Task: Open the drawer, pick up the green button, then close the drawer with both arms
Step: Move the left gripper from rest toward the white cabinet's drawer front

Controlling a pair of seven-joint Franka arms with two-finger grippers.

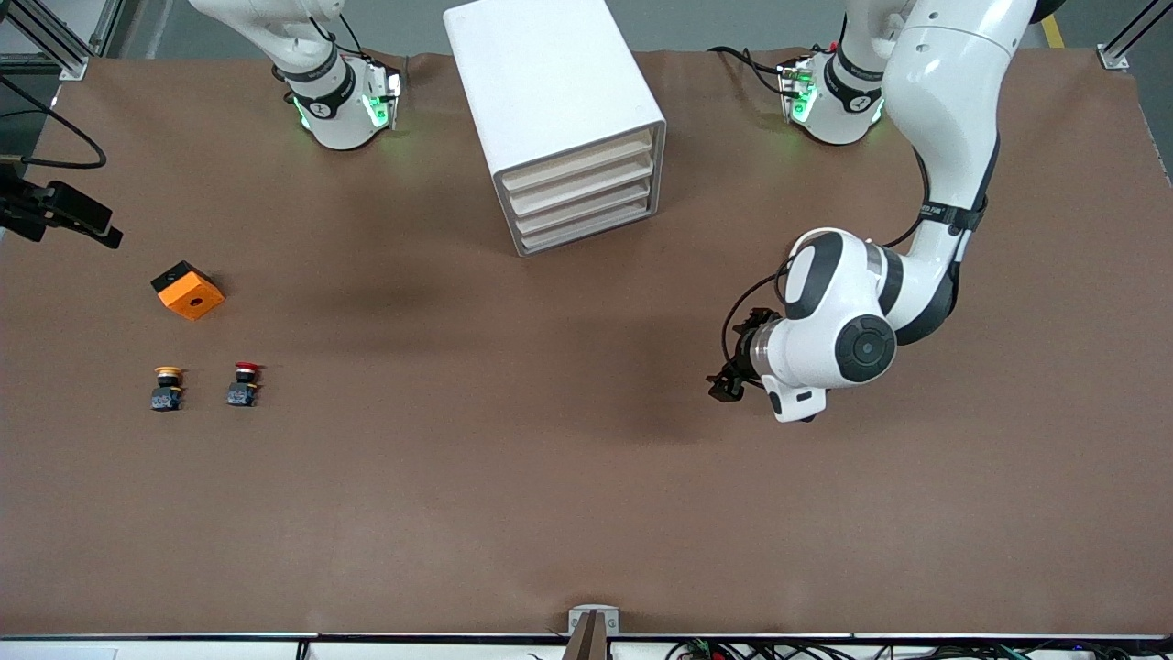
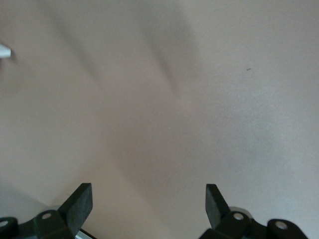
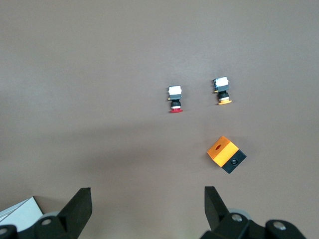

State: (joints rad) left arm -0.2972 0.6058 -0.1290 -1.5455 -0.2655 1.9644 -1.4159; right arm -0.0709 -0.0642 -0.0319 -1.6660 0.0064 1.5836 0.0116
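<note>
Front view: white cabinet (image 1: 556,110) standing on the brown bench (image 1: 513,477) between the two arm bases, four cream-fronted drawers stacked in its face, all pushed in; lowest drawer (image 1: 586,230) shut flush with the three above. Green-capped button nowhere to be seen on the bench in any view. Left hand (image 1: 727,383) hanging over bare bench toward the left arm's end, nearer the front camera than the cabinet, its arm bent down from the base at the top of the view. Left wrist view: both fingers (image 2: 79,201) spread wide with nothing between them, only plain bench surface below. Right arm seen at its base in the front view, its hand at the far left edge there. Right wrist view: right hand (image 3: 147,206) spread wide and empty, held high over the bench, a corner of the cabinet (image 3: 17,209) at the edge. Toward the right arm's end of the bench: orange block (image 1: 188,290) with a black side, and nearer the front camera a yellow-capped button (image 1: 167,387) beside a red-capped button (image 1: 244,383), close together but apart, both lying on their sides.
</note>
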